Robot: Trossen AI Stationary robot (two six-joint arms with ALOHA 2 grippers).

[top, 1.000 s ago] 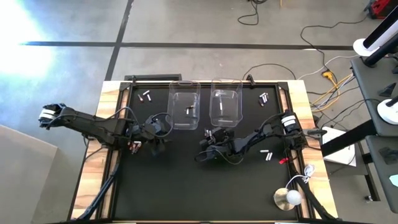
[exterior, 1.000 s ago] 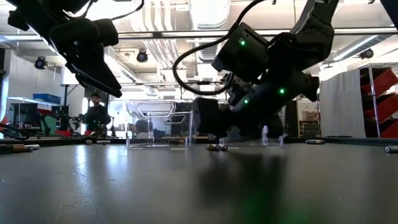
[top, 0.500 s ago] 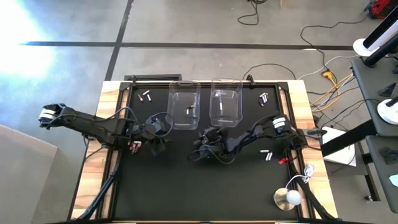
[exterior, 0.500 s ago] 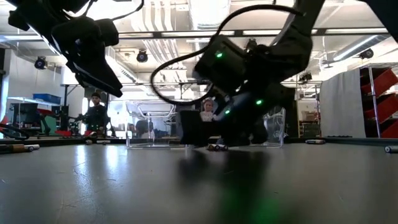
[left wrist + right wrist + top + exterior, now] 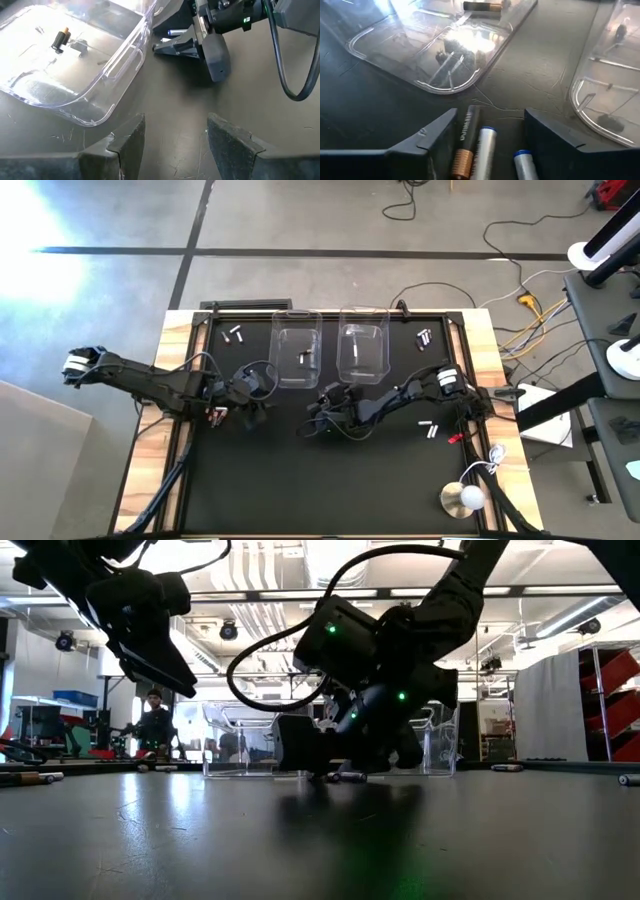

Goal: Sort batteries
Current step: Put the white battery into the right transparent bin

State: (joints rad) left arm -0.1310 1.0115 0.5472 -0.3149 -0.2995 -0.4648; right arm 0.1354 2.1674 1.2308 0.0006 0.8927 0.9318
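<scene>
Right now the right gripper [image 5: 487, 132] is sitting low over the mat with its fingers spread apart and empty; between them three batteries are lying side by side: a dark one with a copper end [image 5: 465, 145], a silvery one with a blue band [image 5: 482, 152] touching it, and another silvery one [image 5: 524, 165] just beside; their long axes are running roughly along the fingers, not across them, so closing would be squeezing on the sides of the cylinders, and likely on more than one at once; the two clear bins [image 5: 435, 45] are lying just beyond, the nearer already holding a dark battery [image 5: 482, 6]. In the high view this gripper [image 5: 318, 420] is working in front of the bins; the left gripper [image 5: 175, 131] is hovering, jaws apart and empty, off to the side by the left bin [image 5: 75, 60], so the right arm is plainly nearer.
</scene>
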